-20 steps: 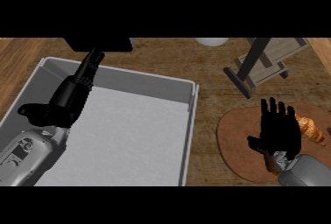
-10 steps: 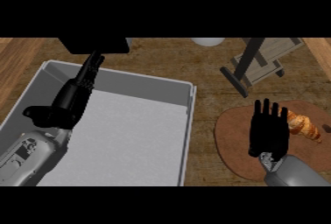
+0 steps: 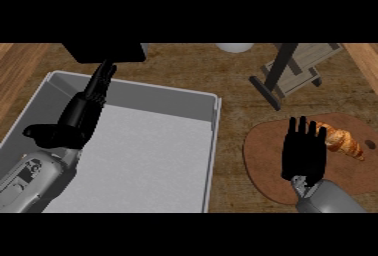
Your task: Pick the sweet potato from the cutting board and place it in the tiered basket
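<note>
Sweet potato [image 3: 345,142] is lying on the board, hidden under the right hand [image 3: 303,157], which is hovering over the board, fingers straight, holding nothing. Left hand [image 3: 77,117] is hanging open over the grey bin.

Left hand [image 3: 77,120] and right hand [image 3: 303,157] are outstretched.

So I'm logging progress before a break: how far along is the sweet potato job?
Nothing is done yet: the sweet potato lies on the cutting board. In hand: the right hand hovers open over the board, right above the sweet potato, not gripping. Remaining: grasp, lift and carry it to the tiered basket.
</note>
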Robot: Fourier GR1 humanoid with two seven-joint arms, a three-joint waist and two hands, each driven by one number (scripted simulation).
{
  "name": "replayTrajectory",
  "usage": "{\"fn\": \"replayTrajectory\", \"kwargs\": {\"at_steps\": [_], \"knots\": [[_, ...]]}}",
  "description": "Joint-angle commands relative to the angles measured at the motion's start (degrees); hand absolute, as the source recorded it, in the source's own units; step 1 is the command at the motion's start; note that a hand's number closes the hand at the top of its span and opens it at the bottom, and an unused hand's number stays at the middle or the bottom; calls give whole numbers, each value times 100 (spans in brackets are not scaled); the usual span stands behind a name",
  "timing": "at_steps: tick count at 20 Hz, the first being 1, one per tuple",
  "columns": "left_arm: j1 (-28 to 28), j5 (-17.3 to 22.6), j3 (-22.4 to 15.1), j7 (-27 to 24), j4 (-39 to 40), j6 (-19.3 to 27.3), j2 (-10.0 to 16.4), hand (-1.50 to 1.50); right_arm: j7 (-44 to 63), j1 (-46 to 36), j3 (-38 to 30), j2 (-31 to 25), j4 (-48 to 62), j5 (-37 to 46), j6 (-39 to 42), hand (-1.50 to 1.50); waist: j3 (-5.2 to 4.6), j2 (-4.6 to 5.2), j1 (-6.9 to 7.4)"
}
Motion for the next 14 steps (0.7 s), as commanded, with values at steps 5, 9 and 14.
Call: {"fn": "replayTrajectory", "kwargs": {"at_steps": [5,9,14], "knots": [[890,234,-432,223,366,-97,-192,0,780,410,-313,121,156,333,308,-150,-228,238,-27],[684,374,-388,277,505,-49,-261,0,783,439,-420,296,-8,468,527,-150,-233,238,-74],[821,386,-440,-18,702,-130,-264,0,432,545,-722,250,58,548,487,-150,-234,286,-29]]}}
